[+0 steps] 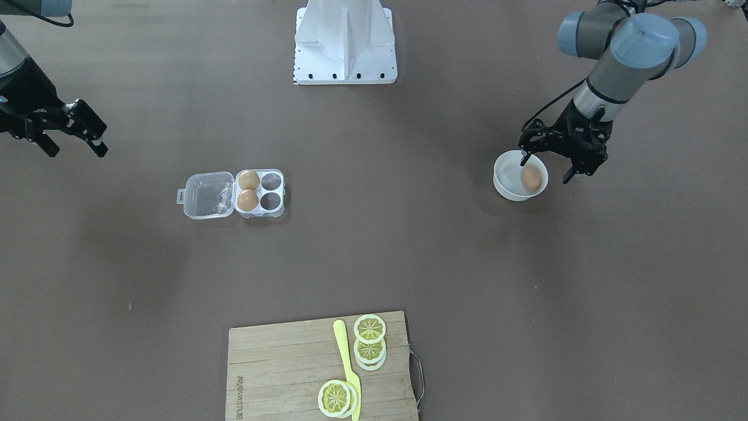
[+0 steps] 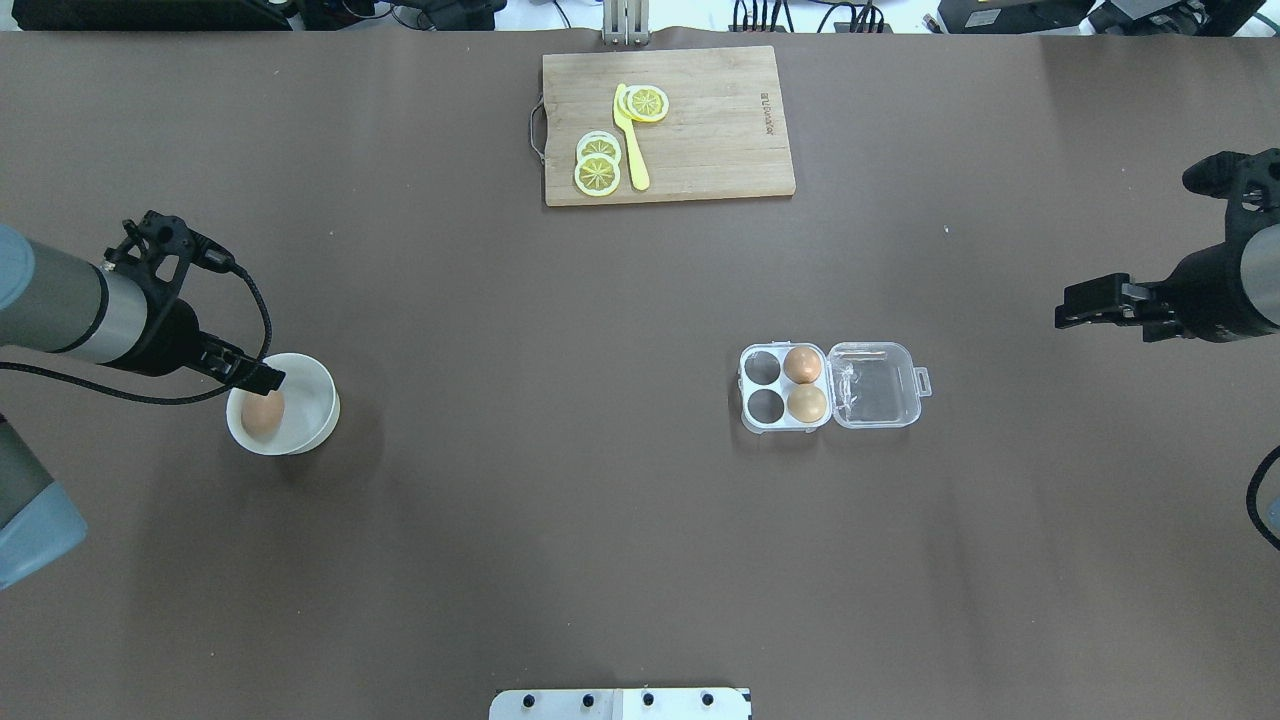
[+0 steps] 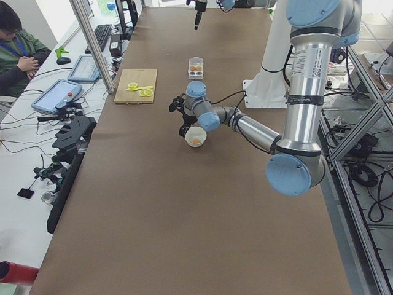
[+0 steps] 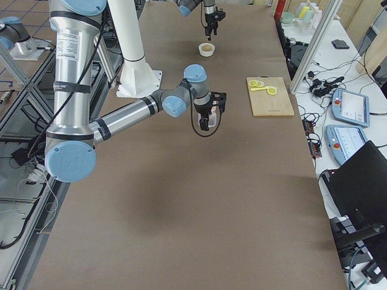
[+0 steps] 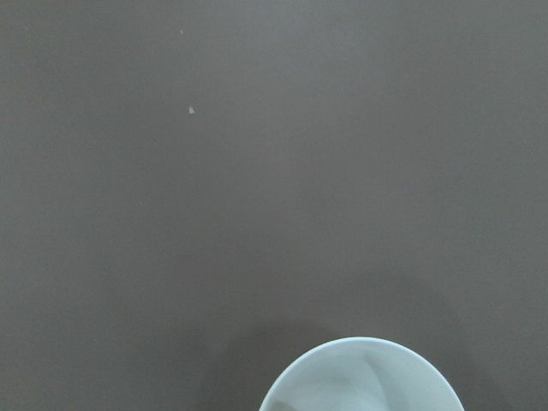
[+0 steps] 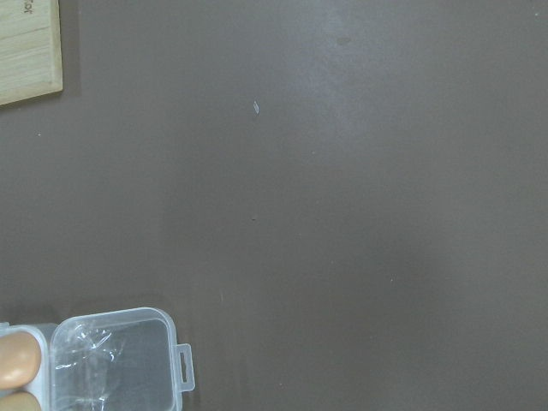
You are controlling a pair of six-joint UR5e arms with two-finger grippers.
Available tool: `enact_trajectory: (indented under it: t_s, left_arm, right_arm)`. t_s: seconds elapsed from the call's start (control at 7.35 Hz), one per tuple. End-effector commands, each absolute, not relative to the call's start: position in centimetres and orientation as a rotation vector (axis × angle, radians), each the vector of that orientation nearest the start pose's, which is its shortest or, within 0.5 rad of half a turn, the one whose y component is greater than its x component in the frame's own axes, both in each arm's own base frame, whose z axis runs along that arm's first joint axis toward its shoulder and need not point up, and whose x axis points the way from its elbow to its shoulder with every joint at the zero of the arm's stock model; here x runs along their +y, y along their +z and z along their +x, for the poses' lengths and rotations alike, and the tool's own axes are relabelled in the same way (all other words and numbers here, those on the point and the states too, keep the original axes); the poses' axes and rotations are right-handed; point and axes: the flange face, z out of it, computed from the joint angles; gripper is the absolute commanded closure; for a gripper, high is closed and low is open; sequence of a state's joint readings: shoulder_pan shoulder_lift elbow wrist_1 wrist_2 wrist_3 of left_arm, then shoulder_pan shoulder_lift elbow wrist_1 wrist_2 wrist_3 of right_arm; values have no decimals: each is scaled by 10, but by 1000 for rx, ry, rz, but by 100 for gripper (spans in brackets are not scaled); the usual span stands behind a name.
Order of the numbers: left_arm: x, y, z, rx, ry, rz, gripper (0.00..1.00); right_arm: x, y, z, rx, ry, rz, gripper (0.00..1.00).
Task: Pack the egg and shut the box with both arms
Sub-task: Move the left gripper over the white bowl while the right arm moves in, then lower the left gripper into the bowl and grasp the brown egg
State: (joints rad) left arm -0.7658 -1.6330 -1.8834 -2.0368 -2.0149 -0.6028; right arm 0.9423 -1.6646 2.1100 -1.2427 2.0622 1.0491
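The clear plastic box lies open on the table with its lid folded flat. Two brown eggs fill the two cells nearest the hinge, and the other two cells are empty. A third egg lies in a round white bowl. My left gripper is open and hangs just above the bowl, its fingers above the egg without holding it. My right gripper is open and empty, well away from the box toward the table's end. The box also shows in the overhead view and the right wrist view.
A wooden cutting board with lemon slices and a yellow knife lies at the operators' edge. The white pedestal stands at the robot's side. The bowl's rim shows in the left wrist view.
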Motion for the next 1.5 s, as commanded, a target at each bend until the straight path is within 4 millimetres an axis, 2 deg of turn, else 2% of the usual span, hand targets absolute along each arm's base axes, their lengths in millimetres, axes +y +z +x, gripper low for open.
enact_trajectory:
  t_s: [0.0,0.14,0.41,0.68,1.36]
  left_arm:
    - [-414,434,341,876,323,286,3]
    - [-408,431,349,889,275,251,9]
    - [-408,435,349,879,250,248,11]
    - [-409,440,348,867,252,250,21]
    - [-410,450,349,852,243,237,22]
  right_arm:
    - [-412,411,-192,-873,205,160,1]
    - [-412,410,-192,-873,205,162,1]
    - [-413,410,-192,-870,208,167,1]
    - [-413,411,-191,-867,210,170,1]
    - [-413,412,-191,-860,213,174,1]
